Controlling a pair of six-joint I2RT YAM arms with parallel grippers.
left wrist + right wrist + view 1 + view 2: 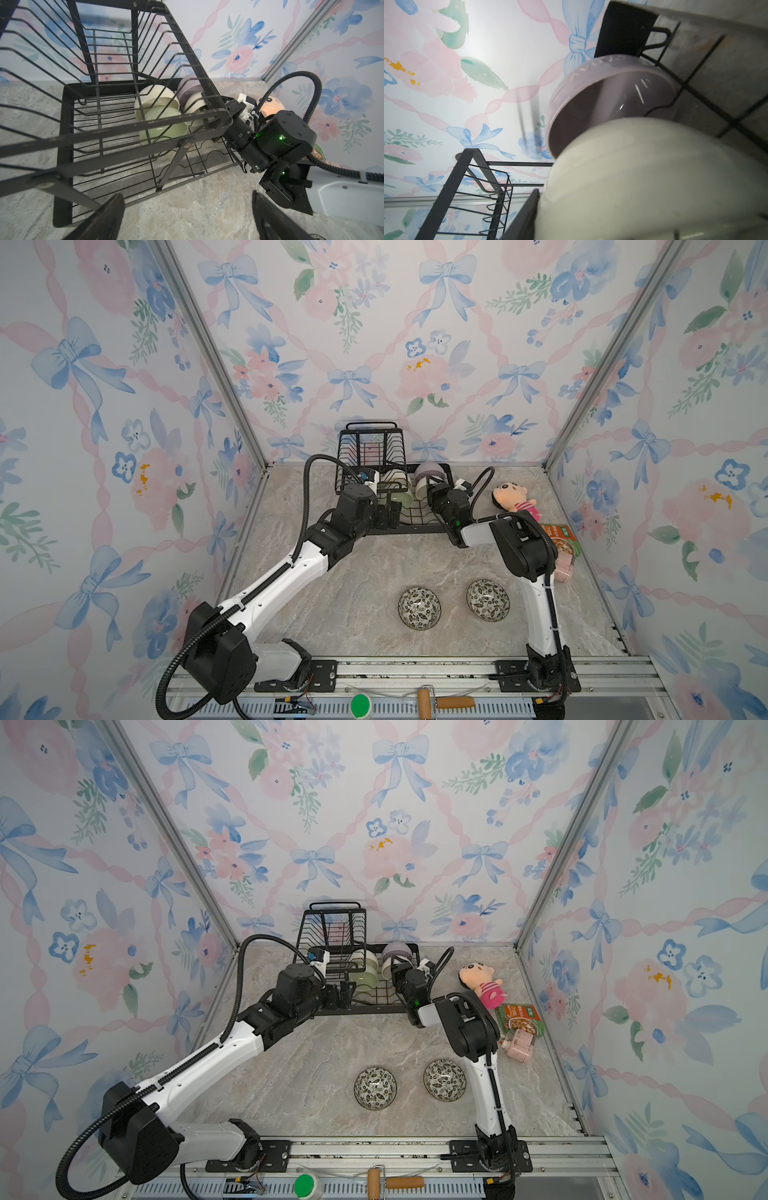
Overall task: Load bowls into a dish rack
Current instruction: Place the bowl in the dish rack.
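a glossy cream round bowl point(155, 101), a pale green bowl point(166, 128), a lavender bowl point(187, 91) and a second cream bowl point(643, 176) stand tilted on edge in the black wire dish rack point(409, 529); two black-and-white leaf-patterned bowls point(419, 608) point(488, 600) sit on the marbled table point(365, 568). left end effector point(187, 218) gapes empty; right end effector point(431, 488) is at the second cream bowl, whether gripping i cannot tell. slick glaze on thin wire: a snagging finger could roll that bowl out

The blurred cream bowl point(654, 176) runs off frame; whether the right gripper point(431, 488) holds it is unclear.
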